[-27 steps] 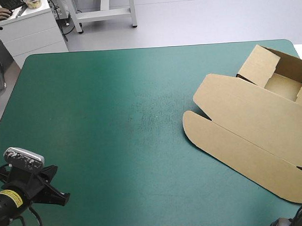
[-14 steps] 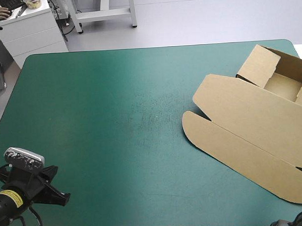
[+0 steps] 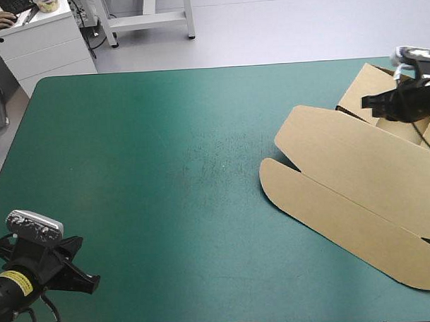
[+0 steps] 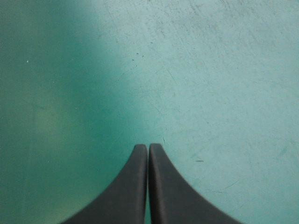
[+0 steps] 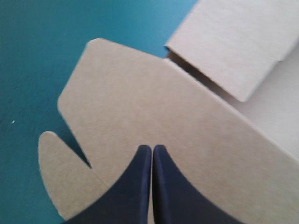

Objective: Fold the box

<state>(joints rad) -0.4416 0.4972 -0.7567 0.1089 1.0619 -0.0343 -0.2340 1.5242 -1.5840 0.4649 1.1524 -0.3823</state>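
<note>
A brown box [image 3: 357, 191] lies half built at 3 o'clock on the teal-green worktop [image 3: 144, 156]. Its open tray [image 3: 364, 88], walls raised, sits at 2 o'clock by the far right corner. The lid [image 3: 342, 156] lies flat from the tray toward 4 o'clock, with a notch between two rounded flaps at its 9 o'clock end.

The right pincer [image 3: 372, 100] is over the tray's near wall, black fingers pressed together and empty, pointing toward 9 o'clock. In its wrist view the tips [image 5: 152, 148] are well above the lid [image 5: 187, 107], not touching it. The left pincer [image 3: 92, 282], at 7 o'clock, is also closed and empty above bare cover [image 4: 210, 70].

Faint scuffs [image 3: 215, 157] mark the worktop's middle.
</note>
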